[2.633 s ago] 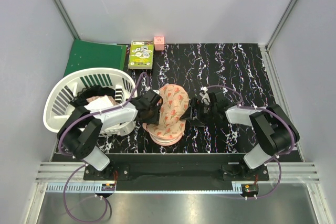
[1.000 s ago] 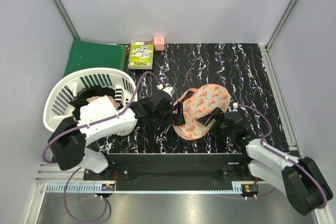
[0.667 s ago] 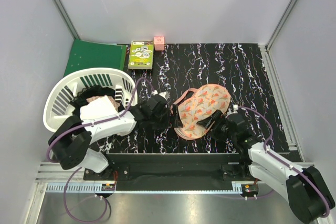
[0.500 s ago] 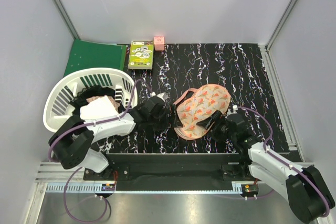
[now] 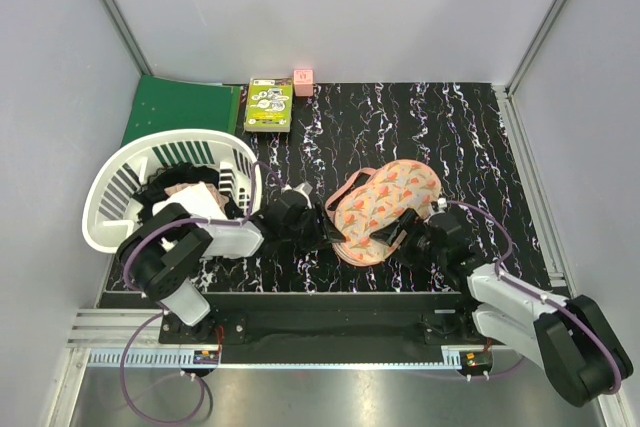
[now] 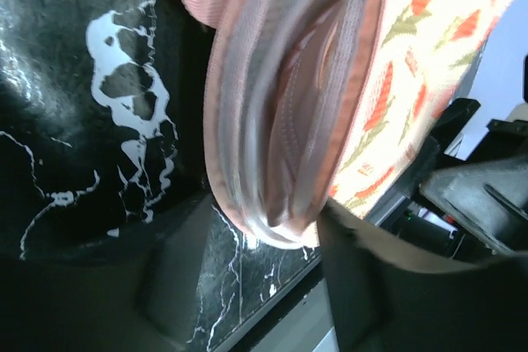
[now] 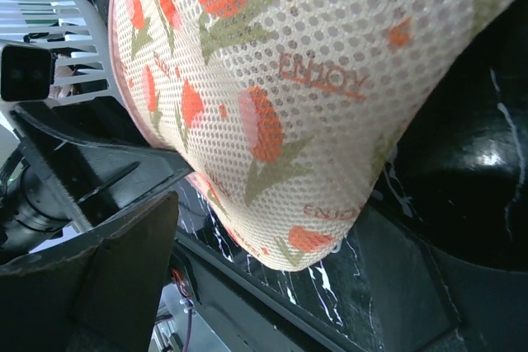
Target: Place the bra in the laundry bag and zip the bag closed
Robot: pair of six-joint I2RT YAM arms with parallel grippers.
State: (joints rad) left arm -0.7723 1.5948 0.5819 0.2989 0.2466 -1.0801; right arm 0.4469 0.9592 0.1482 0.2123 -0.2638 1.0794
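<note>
The laundry bag [image 5: 385,209] lies flat on the black marbled table, its pink loop toward the left. My left gripper [image 5: 325,235] is half closed and closing at the bag's left near end. In the left wrist view the bag's pink-edged rim [image 6: 272,121] sits between my fingers [image 6: 181,286]. A salmon-pink strip [image 6: 318,96] shows inside the rim; I cannot tell if it is the bra. My right gripper [image 5: 403,239] is open at the bag's near side. In the right wrist view the printed mesh lobe [image 7: 280,105] hangs between its fingers [image 7: 124,278].
A white slatted basket [image 5: 110,197] with white and black clothes stands at the left, close to my left arm. A green board [image 5: 180,107], a green box [image 5: 270,105] and a small pink cube [image 5: 303,78] lie at the back. The table's front edge is just below both grippers.
The bag was already lying between both grippers and has moved further right and turned. Over the last second my left gripper stayed at the bag's left near end; the right gripper barely moved.
</note>
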